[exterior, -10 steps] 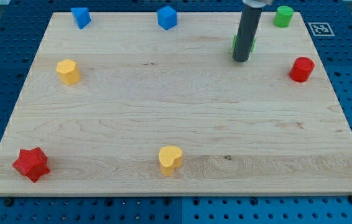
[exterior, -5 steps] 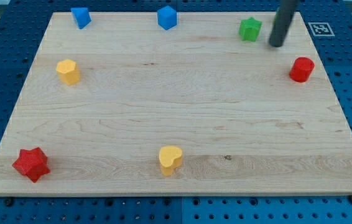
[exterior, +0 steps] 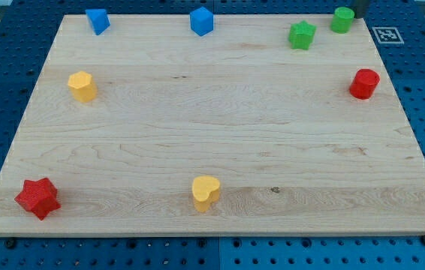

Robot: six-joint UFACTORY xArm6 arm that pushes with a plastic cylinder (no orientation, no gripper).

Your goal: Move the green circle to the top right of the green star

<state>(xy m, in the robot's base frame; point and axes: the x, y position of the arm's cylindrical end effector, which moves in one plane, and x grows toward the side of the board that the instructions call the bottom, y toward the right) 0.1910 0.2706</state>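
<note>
The wooden board (exterior: 220,142) fills most of the view and rests on a blue pegboard table (exterior: 2,67). A printed marker tag (exterior: 387,34) lies just off the board's far right corner.

The red star (exterior: 37,198) sits at the near left corner. The yellow heart (exterior: 206,193) stands near the near edge, about midway across. The yellow block (exterior: 82,86), roughly hexagonal, is on the left side, toward the far edge. The red cylinder (exterior: 364,83) stands by the right edge. Two blue blocks line the far edge: one blue block (exterior: 97,20) at the left, a blue cube (exterior: 202,20) near the middle.

The green star (exterior: 301,34) lies at the far right. The green circle (exterior: 342,19) stands just right of it and slightly farther, apart from it.

Only a dark sliver of my tip (exterior: 360,15) shows at the view's top edge, just right of the green circle; I cannot tell whether they touch. The rod carries nothing.
</note>
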